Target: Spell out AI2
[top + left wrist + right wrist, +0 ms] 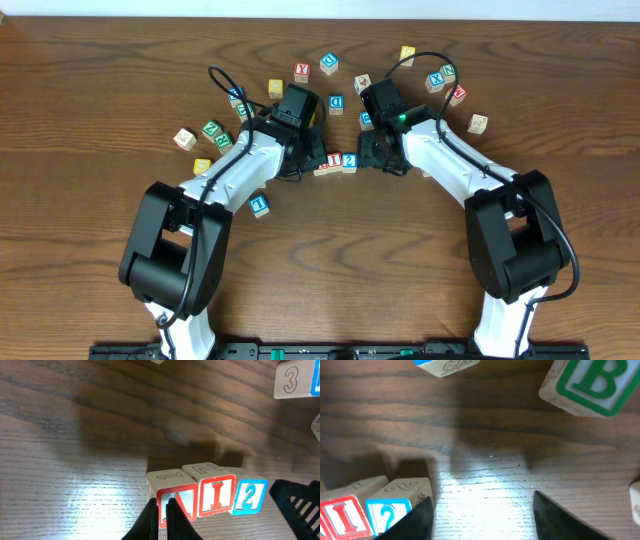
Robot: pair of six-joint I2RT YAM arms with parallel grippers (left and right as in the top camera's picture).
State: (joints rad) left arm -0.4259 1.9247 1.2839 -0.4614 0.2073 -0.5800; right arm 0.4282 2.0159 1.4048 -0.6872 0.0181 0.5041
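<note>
Wooden cubes red A (175, 491), red I (216, 495), blue 2 (250, 496) stand side by side, but the A sticks out towards you: not done yet. Your left fingers (148, 522) are clenched, right fingers (420, 521) released.

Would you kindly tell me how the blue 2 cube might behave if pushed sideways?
The 2 cube looks like rigid wood with flat faces, so it should probably slide, not roll. It touches the I cube, so a push that way would likely move both.

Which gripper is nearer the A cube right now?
Left. The left gripper, shut, sits right at the A cube, tips at its lettered face; contact unclear. The right gripper, open, is at the row's far end, beside the 2 cube.
</note>
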